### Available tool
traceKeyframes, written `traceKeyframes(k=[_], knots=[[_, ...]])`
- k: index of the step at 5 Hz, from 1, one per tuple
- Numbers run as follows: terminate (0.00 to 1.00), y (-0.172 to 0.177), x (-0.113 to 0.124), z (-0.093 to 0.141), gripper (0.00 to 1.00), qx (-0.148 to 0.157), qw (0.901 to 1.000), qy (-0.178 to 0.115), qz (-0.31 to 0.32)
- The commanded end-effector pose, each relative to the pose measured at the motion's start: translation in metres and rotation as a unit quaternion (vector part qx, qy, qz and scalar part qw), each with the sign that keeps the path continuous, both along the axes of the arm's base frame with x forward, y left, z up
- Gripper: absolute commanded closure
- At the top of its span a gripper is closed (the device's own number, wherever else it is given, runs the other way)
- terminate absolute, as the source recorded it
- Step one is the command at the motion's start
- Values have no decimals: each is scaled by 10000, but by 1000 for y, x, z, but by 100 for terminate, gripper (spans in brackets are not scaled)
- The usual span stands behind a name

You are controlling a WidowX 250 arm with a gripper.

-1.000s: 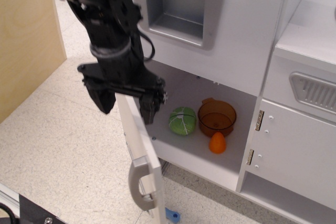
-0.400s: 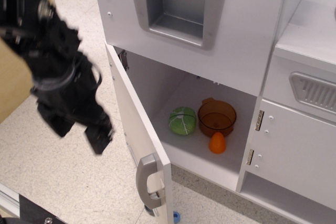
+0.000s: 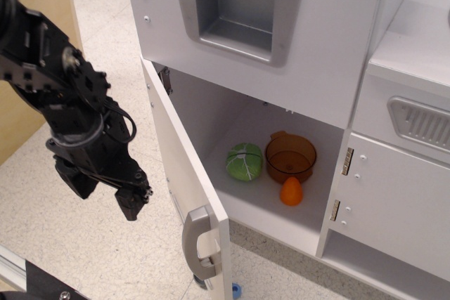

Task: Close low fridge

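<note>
The low fridge (image 3: 264, 205) stands open. Its white door (image 3: 184, 173) swings out towards me, seen nearly edge-on, with the grey handle (image 3: 200, 244) at its lower end. My black gripper (image 3: 105, 194) hangs to the left of the door, on its outer side and a little apart from it. It is open and empty, fingers pointing down. Inside the compartment lie a green cabbage (image 3: 244, 161), an orange bowl (image 3: 290, 157) and a small orange piece (image 3: 291, 191).
The upper door with the grey recessed dispenser (image 3: 235, 6) is shut above. A smaller white cabinet door (image 3: 394, 201) with two hinges is shut at the right. A wooden panel (image 3: 28, 117) stands at the far left. A blue piece (image 3: 235, 289) lies on the speckled floor.
My gripper has moved from above the door's top edge, in front of the opening, out to the left and down. The door now stands slightly further right.
</note>
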State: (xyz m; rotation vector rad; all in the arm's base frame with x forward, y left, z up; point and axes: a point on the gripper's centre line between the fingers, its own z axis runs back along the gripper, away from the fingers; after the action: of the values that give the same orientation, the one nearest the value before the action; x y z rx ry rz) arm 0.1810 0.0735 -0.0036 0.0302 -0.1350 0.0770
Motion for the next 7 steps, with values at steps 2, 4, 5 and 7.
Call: traceKeyframes(k=[2,4,5,7], knots=[[0,-16,51,-27,0,191,9986,-169,464],[0,-36,71,-36,0,-209,9967,-94,781],[0,-47,84,-37,0,-434,9945,-45,954],[0,-68,116,-40,0,-491,9924,-292,1088]])
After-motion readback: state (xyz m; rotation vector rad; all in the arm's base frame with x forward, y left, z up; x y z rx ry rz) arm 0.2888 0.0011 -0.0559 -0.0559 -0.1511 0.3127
